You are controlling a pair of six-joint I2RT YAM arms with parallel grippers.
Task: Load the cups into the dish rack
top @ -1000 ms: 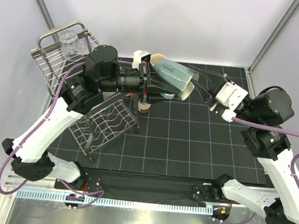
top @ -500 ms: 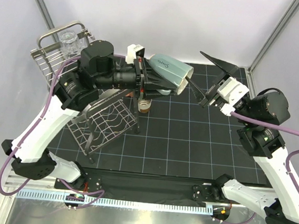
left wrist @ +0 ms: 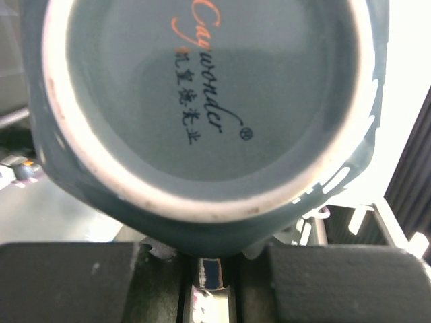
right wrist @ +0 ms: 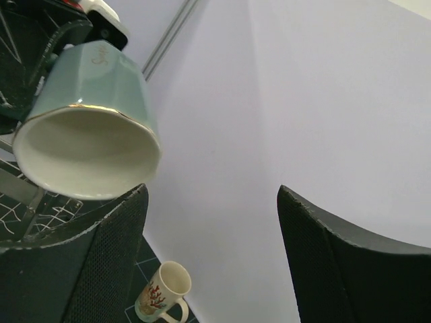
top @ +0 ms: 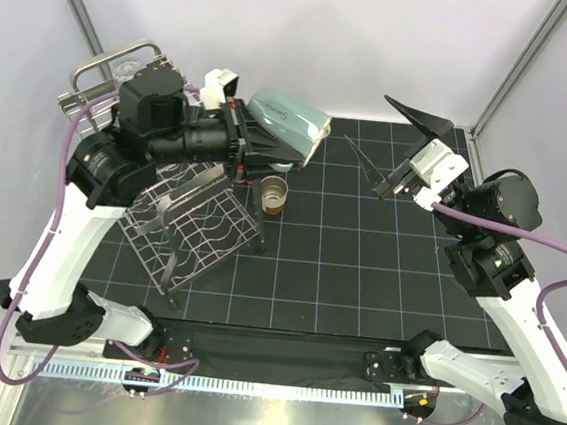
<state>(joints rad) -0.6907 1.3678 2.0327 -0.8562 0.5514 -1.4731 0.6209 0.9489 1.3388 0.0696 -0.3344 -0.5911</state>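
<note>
My left gripper (top: 238,140) is shut on the handle of the grey-teal mug (top: 288,126), holding it on its side in the air beside the dish rack (top: 202,227). The mug's printed base (left wrist: 209,101) fills the left wrist view, above the left gripper (left wrist: 209,272). Its cream inside (right wrist: 84,151) faces my right gripper (right wrist: 212,259), which is open and apart from it. From above, the right gripper (top: 391,142) hangs to the mug's right. A small brown-based cup (top: 273,195) stands on the mat. A cream mug with red print (right wrist: 161,293) stands farther back. A clear glass (top: 127,60) sits in the rack, partly hidden.
The rack's tall loop handle (top: 108,55) rises at the back left, close to the left arm. White walls and corner posts (top: 513,69) close the cell. The black grid mat (top: 358,270) ends near the arm bases.
The right gripper let go of the grey-teal mug's rim, opened wide and drew back to the right. The left arm carried the mug left and back, toward the rack.
</note>
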